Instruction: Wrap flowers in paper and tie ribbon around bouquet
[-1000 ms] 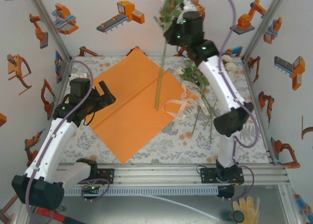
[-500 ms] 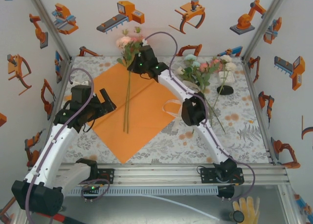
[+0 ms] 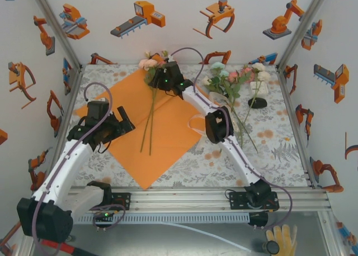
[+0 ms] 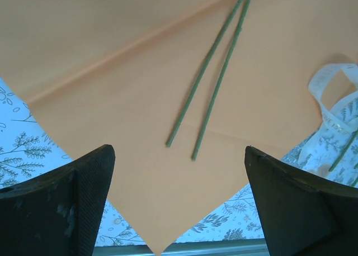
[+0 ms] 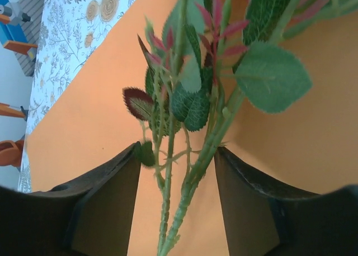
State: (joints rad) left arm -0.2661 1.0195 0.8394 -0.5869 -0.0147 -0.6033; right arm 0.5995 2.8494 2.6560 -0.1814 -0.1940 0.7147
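The orange paper [image 3: 128, 138] lies flat like a diamond on the patterned cloth. Two flowers lie on it, pink blooms [image 3: 149, 62] at its far corner and stems [image 3: 150, 124] running toward me. My right gripper [image 3: 162, 77] stands open at the leafy upper stems. In the right wrist view the stems [image 5: 168, 211] pass between its parted fingers [image 5: 106, 200]. My left gripper [image 3: 120, 124] hovers open over the paper's left part, with the stem ends [image 4: 210, 94] ahead of it. The cream ribbon [image 3: 197, 124] lies looped at the paper's right corner.
More flowers [image 3: 232, 80] lie at the back right beside a small black base [image 3: 257, 103]. Their stems run down toward the ribbon. Walls with orange robot stickers close in the table on three sides. A metal rail [image 3: 184, 197] runs along the near edge.
My right arm swung the two flowers down from high in the air onto the paper, then its jaws opened. My left gripper moved slightly.
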